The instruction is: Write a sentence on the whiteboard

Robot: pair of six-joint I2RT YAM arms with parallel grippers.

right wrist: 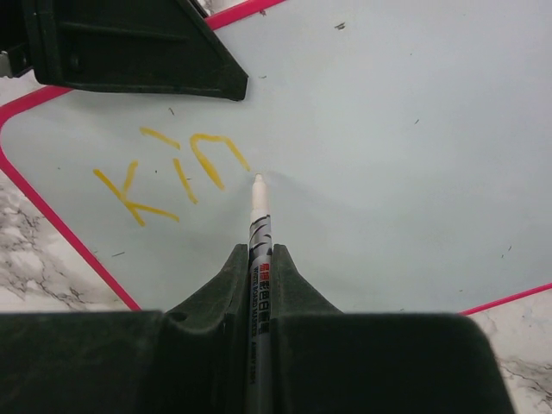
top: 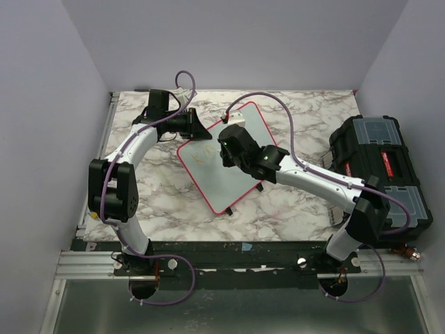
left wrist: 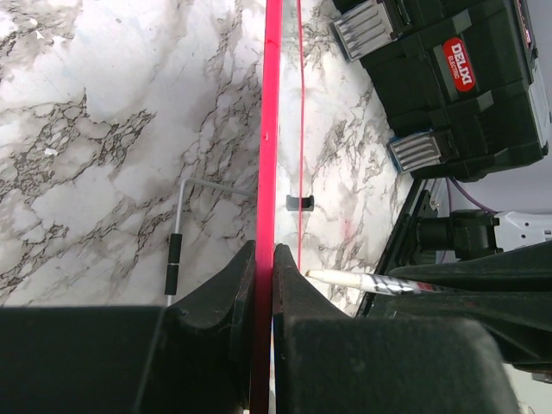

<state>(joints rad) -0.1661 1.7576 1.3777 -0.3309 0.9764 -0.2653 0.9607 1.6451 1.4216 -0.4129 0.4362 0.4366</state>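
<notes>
Whiteboard [top: 224,179], flat and white with a thin pinkish-red frame, is pinched at its far-left edge by the left fingers [left wrist: 233,293], which are closed tight on the frame. The right fingers [right wrist: 228,276] clamp a slim white marker pen [right wrist: 257,220], its tip meeting the board just right of yellow handwritten letters [right wrist: 172,168] reading "Kin". The whiteboard sits askew in the middle of the grey-veined marble counter [top: 160,202]. A black plastic toolbox [top: 382,167] stands at the counter's right edge.
</notes>
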